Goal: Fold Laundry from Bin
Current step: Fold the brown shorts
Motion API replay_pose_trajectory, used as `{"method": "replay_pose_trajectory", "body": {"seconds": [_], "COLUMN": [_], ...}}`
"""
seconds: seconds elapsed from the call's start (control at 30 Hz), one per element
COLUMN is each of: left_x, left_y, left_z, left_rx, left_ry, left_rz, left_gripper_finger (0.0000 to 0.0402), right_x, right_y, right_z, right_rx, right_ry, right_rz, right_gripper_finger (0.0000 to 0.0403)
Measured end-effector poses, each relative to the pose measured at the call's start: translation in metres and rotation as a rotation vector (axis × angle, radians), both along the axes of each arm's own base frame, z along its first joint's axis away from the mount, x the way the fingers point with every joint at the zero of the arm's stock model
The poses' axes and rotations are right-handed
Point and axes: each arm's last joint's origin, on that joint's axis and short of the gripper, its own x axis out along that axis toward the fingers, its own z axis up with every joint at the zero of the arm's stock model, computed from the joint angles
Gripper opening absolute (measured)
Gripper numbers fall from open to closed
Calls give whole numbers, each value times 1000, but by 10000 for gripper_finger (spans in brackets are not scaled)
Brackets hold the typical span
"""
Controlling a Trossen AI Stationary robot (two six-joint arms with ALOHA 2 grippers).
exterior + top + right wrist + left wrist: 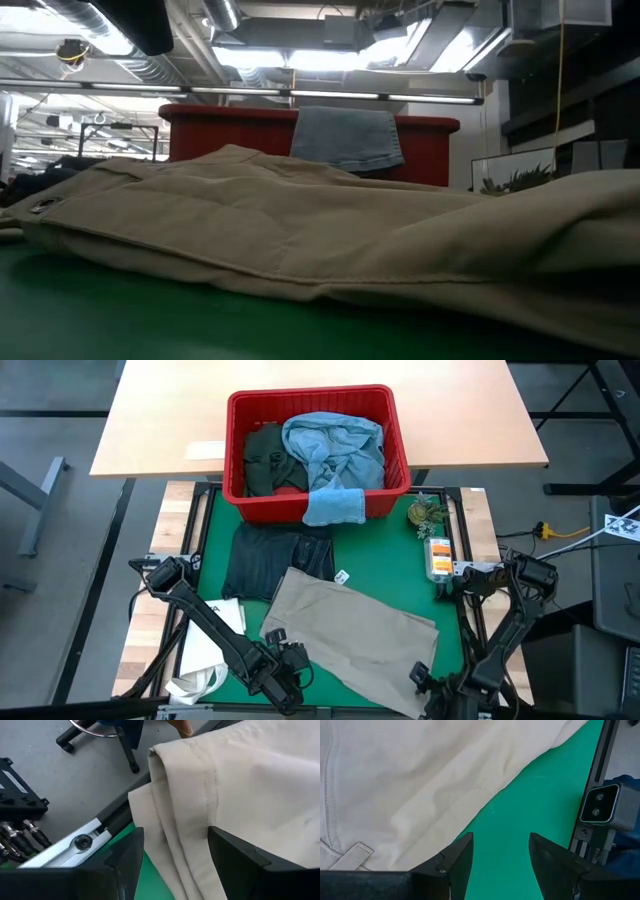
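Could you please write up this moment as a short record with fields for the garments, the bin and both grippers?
on the mat: khaki trousers spread flat; dark jeans beside them, toward the bin
bin: red bin at the mat's far edge, holding a dark green piece and light blue jeans; a leg of the light blue jeans hangs over its front rim
left gripper: open, over bare green mat at the trousers' near edge, holding nothing
right gripper: open, fingers either side of the trousers' folded edge

One red bin [236, 450], four garments, one white tote bag [205, 650], two arms
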Motion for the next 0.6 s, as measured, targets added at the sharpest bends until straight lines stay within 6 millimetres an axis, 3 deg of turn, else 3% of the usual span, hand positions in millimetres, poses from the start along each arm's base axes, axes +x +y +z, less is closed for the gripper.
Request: {"method": "replay_pose_trajectory", "body": {"seconds": [0.4, 0.6], "left_x": [0, 7], "left_y": [0, 0], "left_z": [0, 2], "left_rx": [-2, -31], "left_ry": [-6, -53], "left_rz": [1, 12], "left_gripper_finger": [186, 186], "right_x": [-3, -3], "right_y": [-8, -8], "right_z": [-14, -22], "right_rx": [-6, -30], "right_ry": [6, 13], "right_rz": [1, 3], "right_gripper_finger": [217, 154]}}
